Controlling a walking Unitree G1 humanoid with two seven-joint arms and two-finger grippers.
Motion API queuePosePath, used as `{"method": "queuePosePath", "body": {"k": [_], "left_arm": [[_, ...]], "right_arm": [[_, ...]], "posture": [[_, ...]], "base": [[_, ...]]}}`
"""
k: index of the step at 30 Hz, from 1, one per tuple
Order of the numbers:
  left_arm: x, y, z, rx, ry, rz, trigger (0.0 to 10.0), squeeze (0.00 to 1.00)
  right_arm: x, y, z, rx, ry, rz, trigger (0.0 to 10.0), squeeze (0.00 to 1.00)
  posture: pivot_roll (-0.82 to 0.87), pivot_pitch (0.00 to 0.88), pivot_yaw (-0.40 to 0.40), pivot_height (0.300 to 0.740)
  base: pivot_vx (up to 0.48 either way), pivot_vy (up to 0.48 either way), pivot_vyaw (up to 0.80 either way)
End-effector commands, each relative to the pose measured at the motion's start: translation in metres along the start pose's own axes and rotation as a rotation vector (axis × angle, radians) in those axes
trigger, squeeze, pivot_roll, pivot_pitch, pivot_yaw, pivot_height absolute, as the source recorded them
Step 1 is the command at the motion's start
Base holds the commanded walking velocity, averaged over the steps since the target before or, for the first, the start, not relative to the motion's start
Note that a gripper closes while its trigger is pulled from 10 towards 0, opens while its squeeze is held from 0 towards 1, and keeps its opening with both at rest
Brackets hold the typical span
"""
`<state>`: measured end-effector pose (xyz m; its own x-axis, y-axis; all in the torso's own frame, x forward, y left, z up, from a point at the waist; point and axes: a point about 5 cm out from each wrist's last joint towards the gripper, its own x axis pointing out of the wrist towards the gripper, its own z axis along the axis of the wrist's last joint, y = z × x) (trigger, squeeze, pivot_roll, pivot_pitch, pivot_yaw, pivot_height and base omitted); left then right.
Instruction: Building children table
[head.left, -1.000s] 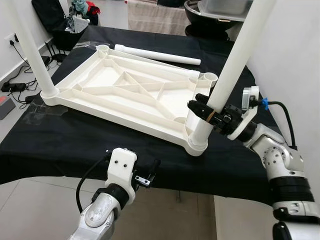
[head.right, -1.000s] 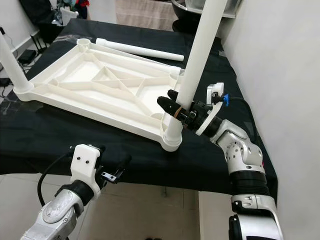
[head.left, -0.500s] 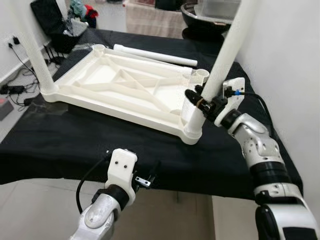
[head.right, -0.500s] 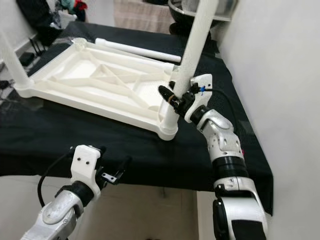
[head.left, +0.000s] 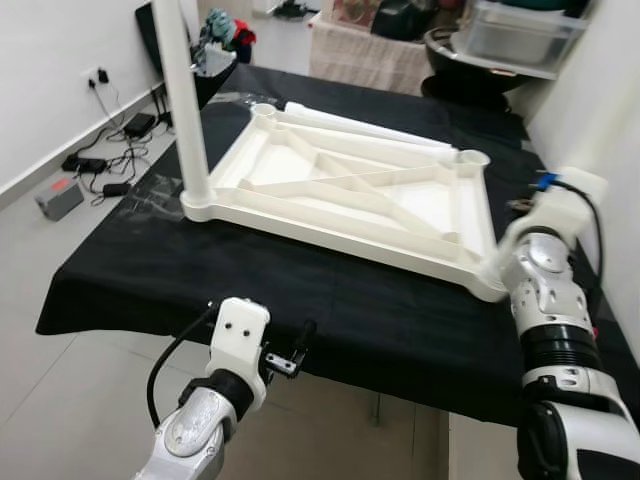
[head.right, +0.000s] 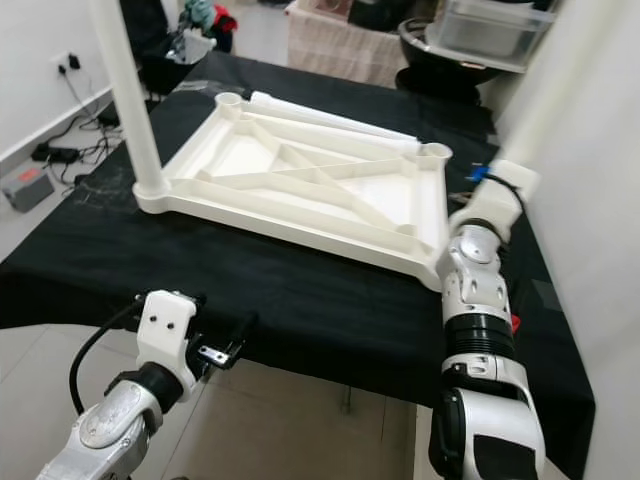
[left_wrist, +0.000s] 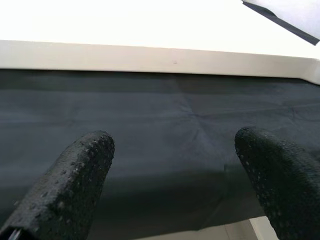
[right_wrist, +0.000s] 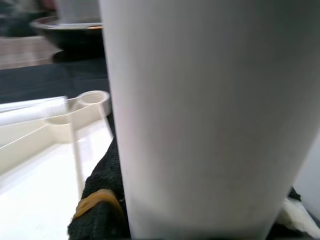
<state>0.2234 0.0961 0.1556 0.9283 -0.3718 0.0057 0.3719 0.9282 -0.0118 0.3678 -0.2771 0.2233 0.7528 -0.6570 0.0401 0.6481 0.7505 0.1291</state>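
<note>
Left eye view gives me the white tabletop (head.left: 340, 190) lying upside down on a black cloth (head.left: 150, 270) that covers the work surface, its ribbed underside facing up. One white leg (head.left: 183, 90) already stands upright in the corner socket at about 9 o'clock of the tabletop. Another loose leg (head.right: 340, 115) lies flat on the cloth just beyond the far edge, at roughly 12 o'clock.

My left gripper (head.left: 298, 345) hovers low at the near edge of the cloth, at about 6 o'clock from the tabletop and well apart from it. On the left wrist view its two black fingers (left_wrist: 65, 185) stand wide apart with nothing between them, the cloth and the near rim of the tabletop ahead.

My right arm (head.right: 478, 270) sits at the near right corner of the tabletop, around 4 o'clock. On the right wrist view a thick white leg (right_wrist: 200, 115) is pressed close against a black finger (right_wrist: 102, 200) of the right gripper; it looks gripped, though I see just one finger beside it. A far corner socket (right_wrist: 95, 100) shows behind.
</note>
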Motion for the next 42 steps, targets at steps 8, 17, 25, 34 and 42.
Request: {"method": "queuePosePath", "body": {"k": [8,17,25,34,42], "left_arm": [[-0.001,-0.003,-0.005,-0.002,0.023,-0.011,10.0,0.00],[-0.001,-0.003,-0.006,-0.003,0.023,-0.011,10.0,0.00],[-0.002,-0.003,-0.006,-0.003,0.024,-0.011,10.0,0.00],[-0.001,-0.003,-0.006,0.000,0.023,-0.014,10.0,0.00],[-0.001,-0.002,-0.005,-0.001,0.023,-0.011,10.0,0.00]], "right_arm": [[-0.019,0.048,-0.011,0.184,-0.007,0.332,10.0,1.00],[-0.044,0.075,0.001,0.384,0.072,1.057,10.0,0.00],[-0.082,0.048,-0.001,0.362,0.123,1.725,10.0,0.00],[-0.095,0.059,-0.005,0.331,0.147,1.824,0.0,0.00],[-0.055,0.076,-0.017,0.178,0.095,1.270,0.0,0.00]], "posture": [[0.08,0.147,-0.122,0.740],[0.08,0.141,-0.126,0.740],[0.09,0.143,-0.125,0.740],[0.09,0.146,-0.122,0.740],[0.09,0.154,-0.121,0.740]], "base": [[0.000,0.000,0.00],[0.000,0.000,0.00],[0.000,0.000,0.00],[0.000,0.000,0.00],[0.000,0.000,0.00]]}}
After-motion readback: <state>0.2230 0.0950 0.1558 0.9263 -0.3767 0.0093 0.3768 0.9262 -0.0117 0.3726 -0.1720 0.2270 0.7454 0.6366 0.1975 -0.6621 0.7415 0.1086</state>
